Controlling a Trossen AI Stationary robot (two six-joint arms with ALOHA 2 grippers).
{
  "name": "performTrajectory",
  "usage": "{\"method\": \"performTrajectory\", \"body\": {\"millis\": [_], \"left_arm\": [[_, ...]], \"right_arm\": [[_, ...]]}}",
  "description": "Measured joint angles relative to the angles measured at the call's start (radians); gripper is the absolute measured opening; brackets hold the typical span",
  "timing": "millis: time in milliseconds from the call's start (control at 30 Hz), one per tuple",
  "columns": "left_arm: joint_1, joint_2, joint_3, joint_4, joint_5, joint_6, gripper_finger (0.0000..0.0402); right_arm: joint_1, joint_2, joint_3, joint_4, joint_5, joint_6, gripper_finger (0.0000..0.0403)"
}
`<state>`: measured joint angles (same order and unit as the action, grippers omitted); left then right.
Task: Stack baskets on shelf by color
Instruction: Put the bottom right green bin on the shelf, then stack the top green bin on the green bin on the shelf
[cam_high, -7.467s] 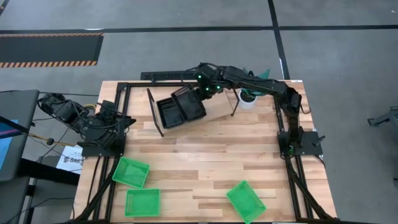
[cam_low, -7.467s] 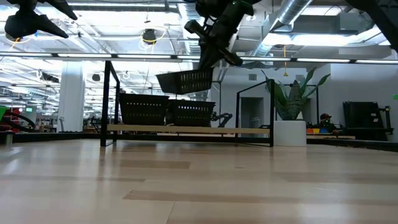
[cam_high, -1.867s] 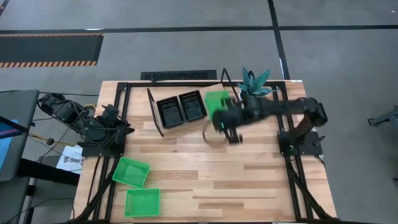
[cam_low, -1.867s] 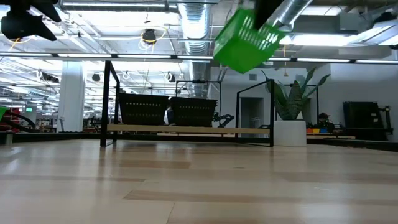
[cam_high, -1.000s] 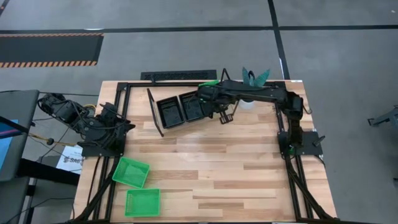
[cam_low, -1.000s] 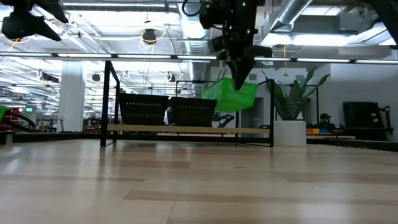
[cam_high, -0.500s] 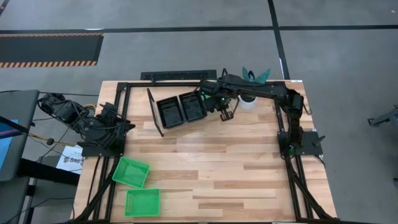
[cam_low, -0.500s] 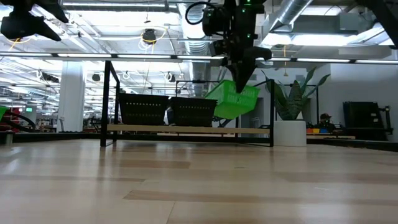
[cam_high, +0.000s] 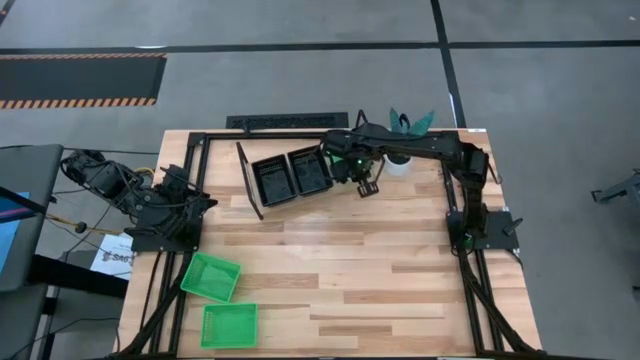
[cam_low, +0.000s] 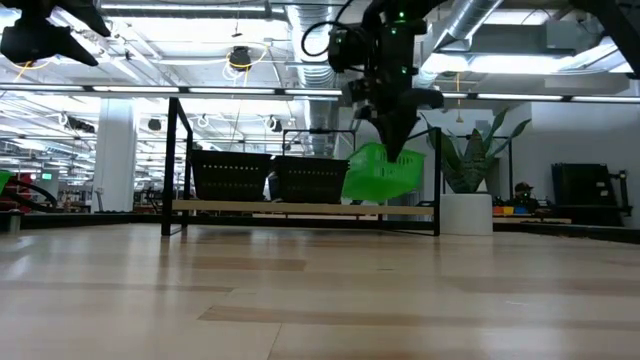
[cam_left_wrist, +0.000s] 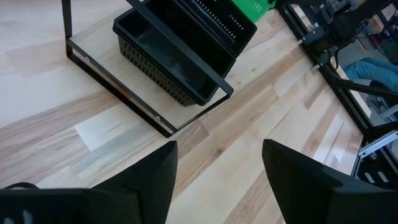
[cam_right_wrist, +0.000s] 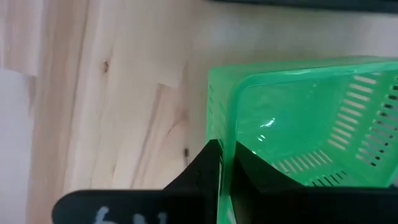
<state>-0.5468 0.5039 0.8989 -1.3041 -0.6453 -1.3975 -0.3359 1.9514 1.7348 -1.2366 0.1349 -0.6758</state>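
Green basket (cam_right_wrist: 298, 124) looks light, thin-walled and springy; your right gripper (cam_low: 392, 150) pinches its rim wall, seemingly over the shelf (cam_low: 300, 209). Left gripper (cam_left_wrist: 217, 168) idles, spread.

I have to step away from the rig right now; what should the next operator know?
Right gripper: over the shelf, fingers either side of a green basket's wall; basket tilted, just right of the black baskets on the shelf.
Left gripper: open, empty, parked at the table's left edge.
Done: black baskets shelved.
Left: settle this green one, then stack the two green baskets at the table's front left.
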Motion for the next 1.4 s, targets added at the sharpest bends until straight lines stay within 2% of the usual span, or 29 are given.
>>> {"method": "performTrajectory", "body": {"millis": [433,700,833,1000,1133,1267,1400], "left_arm": [[0.0,0.0,0.0,0.0,-0.003,-0.004,0.0226],[0.0,0.0,0.0,0.0,0.016,-0.014,0.0226],[0.0,0.0,0.0,0.0,0.067,0.007,0.0226],[0.0,0.0,0.0,0.011,0.203,0.047,0.0226],[0.0,0.046,0.0,0.054,0.371,0.078,0.0226],[-0.004,0.188,0.0,0.071,0.597,0.093,0.0212],[-0.036,0.385,-0.001,0.085,0.746,0.126,0.0163]], "right_arm": [[0.007,0.0,-0.045,0.053,0.024,0.04,0.0052],[0.009,0.0,-0.045,0.08,0.025,0.04,0.0112],[0.014,0.0,-0.032,0.071,0.03,0.058,0.0144],[0.023,-0.009,0.057,-0.006,0.04,0.127,0.0173],[0.053,-0.01,0.183,-0.105,0.044,0.21,0.0184],[0.107,-0.013,0.29,-0.132,0.046,0.277,0.0187],[0.159,-0.013,0.37,-0.131,0.049,0.312,0.0183]]}}
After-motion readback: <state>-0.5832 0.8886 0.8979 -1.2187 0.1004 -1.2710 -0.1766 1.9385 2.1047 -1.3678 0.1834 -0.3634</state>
